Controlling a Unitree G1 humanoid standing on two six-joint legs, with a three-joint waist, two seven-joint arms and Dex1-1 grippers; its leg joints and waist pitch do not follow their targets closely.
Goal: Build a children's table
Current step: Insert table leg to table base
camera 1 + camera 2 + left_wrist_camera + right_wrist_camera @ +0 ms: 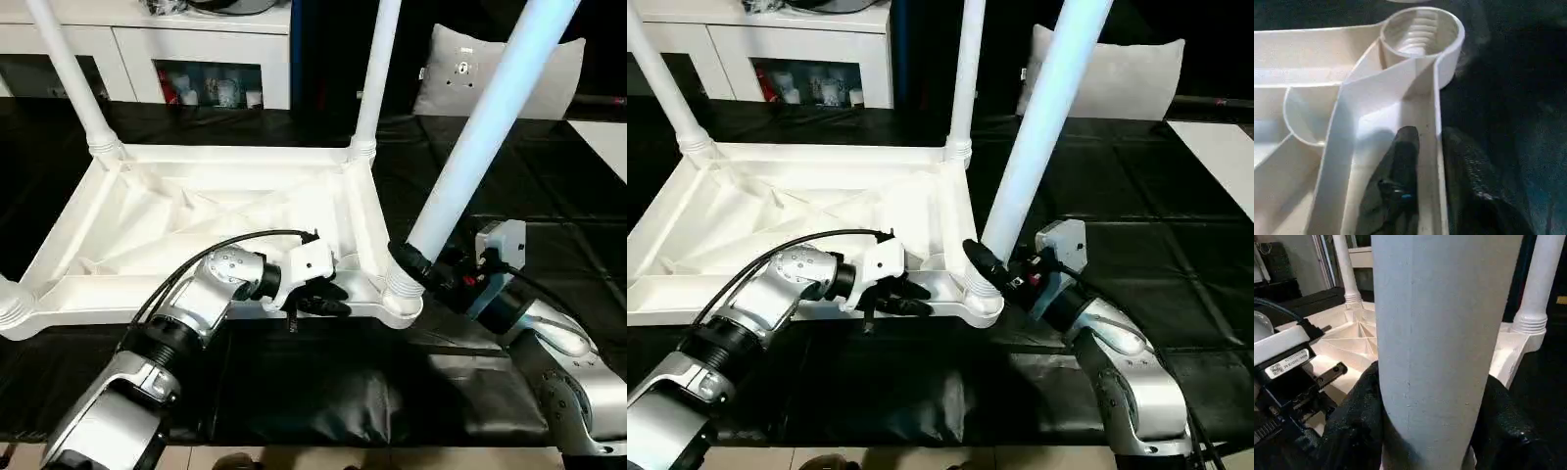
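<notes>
The white table top point(196, 211) lies upside down on the black work table, ribs up. Two legs stand in its far corners, one at the left point(73, 78) and one at the right point(377, 69). A third leg point(480, 127) leans to the right, its collar end just over the near right corner socket point(1420, 34), whose threads show bare. My right gripper point(416, 259) is shut on this leg just above the collar. My left gripper point(323, 302) straddles the top's near rim beside that socket. One finger point(1400, 161) lies inside the rim channel, the other outside, closed on the wall.
A white cabinet point(206, 59) with glass doors stands behind the work table. A grey cushion point(490, 78) leans at the back right. A collar point(10, 308) shows at the top's near left corner. Black cover point(294, 382) stretches in front of the top.
</notes>
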